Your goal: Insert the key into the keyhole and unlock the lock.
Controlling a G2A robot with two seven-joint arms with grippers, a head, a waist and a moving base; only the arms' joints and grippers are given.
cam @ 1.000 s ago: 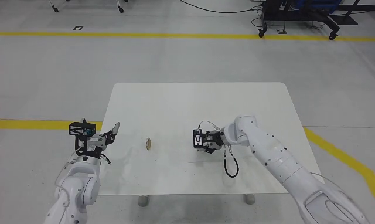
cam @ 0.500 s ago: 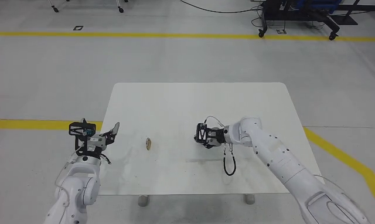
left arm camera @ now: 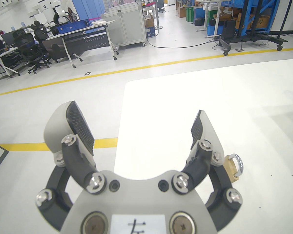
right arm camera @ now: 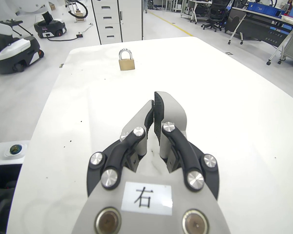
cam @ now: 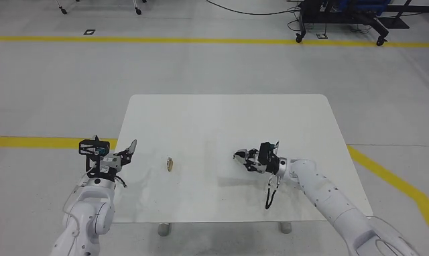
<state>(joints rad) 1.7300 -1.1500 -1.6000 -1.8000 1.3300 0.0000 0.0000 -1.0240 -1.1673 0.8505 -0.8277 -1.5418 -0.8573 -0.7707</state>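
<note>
Brass lock lies partly hidden behind the left pincer.

You had the small brass padlock, its silver shackle closed, on the left half of the white table and a little nearer the robot's edge, where it seemed to stand upright, shackle on top, with one broad face turned toward the table's right side.
</note>
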